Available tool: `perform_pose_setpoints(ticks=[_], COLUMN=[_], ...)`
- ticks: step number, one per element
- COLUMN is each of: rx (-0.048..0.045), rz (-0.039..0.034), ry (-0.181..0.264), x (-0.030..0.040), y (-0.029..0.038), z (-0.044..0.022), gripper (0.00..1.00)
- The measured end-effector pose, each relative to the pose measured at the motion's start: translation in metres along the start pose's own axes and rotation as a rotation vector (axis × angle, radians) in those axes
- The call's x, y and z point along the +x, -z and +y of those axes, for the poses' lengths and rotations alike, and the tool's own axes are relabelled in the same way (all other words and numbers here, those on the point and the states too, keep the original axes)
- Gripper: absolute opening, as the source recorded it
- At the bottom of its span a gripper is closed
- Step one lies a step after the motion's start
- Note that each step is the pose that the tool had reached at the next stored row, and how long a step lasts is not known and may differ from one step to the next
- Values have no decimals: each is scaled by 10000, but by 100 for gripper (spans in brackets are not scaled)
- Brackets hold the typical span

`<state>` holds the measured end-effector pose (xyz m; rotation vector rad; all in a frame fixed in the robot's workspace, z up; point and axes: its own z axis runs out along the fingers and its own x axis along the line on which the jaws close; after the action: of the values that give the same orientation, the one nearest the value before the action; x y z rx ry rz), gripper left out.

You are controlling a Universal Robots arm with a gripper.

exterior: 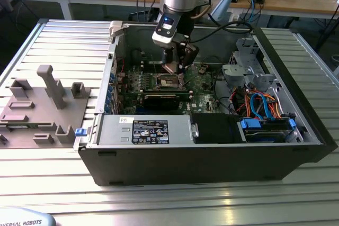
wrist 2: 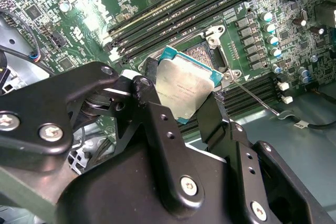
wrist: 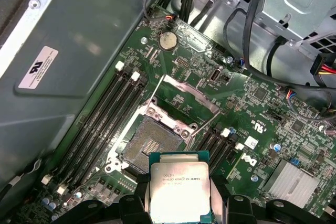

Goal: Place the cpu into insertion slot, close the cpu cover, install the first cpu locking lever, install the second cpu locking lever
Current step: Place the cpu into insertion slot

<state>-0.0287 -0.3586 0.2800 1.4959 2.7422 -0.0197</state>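
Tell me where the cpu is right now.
In the first wrist view the cpu is clamped in the gripper, held over the edge of the open insertion slot, beside the memory slots.

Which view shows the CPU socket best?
First wrist view: socket open, nearly whole past the chip. Second wrist view: chip covers most of it. Exterior view: partly behind the gripper.
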Motion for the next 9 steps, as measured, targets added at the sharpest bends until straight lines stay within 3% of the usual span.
perform_pose_setpoints(ticks=[9], rx=[8], rz=[-11], ry=[-54], x=[0], y=[-11], z=[0], gripper=[54])
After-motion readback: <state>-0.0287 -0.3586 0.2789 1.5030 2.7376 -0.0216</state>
